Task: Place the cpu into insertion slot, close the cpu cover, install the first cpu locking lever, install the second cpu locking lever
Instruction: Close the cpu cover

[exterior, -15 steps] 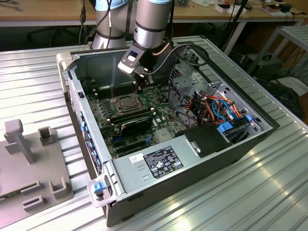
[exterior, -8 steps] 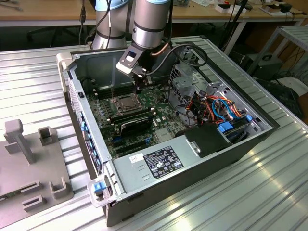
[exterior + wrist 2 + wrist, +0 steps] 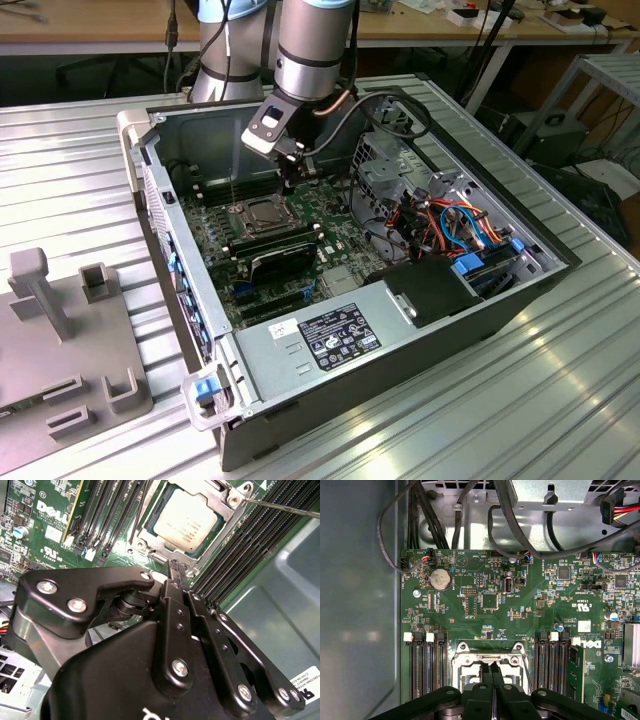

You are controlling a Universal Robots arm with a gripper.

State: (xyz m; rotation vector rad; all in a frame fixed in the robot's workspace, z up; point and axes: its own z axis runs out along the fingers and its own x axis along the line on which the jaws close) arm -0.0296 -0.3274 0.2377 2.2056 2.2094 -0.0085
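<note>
In the upper middle of the exterior view the arm reaches down into an open computer case (image 3: pixel 176 262) that stands on a ribbed metal counter (image 3: pixel 560 400). Its tool (image 3: pixel 288 183) hangs just above the insertion slot (image 3: pixel 262 215), near the middle of the green motherboard (image 3: pixel 225 262). In both wrist views the two black fingers (image 3: pixel 485 676) are pressed flat together with only a hairline seam between them, and nothing is gripped. Their tips sit close over one edge of the socket, though whether they touch it cannot be told. In the second wrist view the cpu (image 3: pixel 185 520) lies seated in the socket, its silvery-tan top showing through the window of the cpu cover (image 3: pixel 226 511). The cover lies flat around the chip. A thin metal locking lever (image 3: pixel 280 507) runs away from the socket's corner over the long black memory slots (image 3: pixel 250 540). In the exterior view a fine rod (image 3: pixel 232 192) stands upright beside the socket. A grey fixture (image 3: pixel 60 330) with upright posts rests on the counter at the exterior view's lower left, well apart from the case.
</note>
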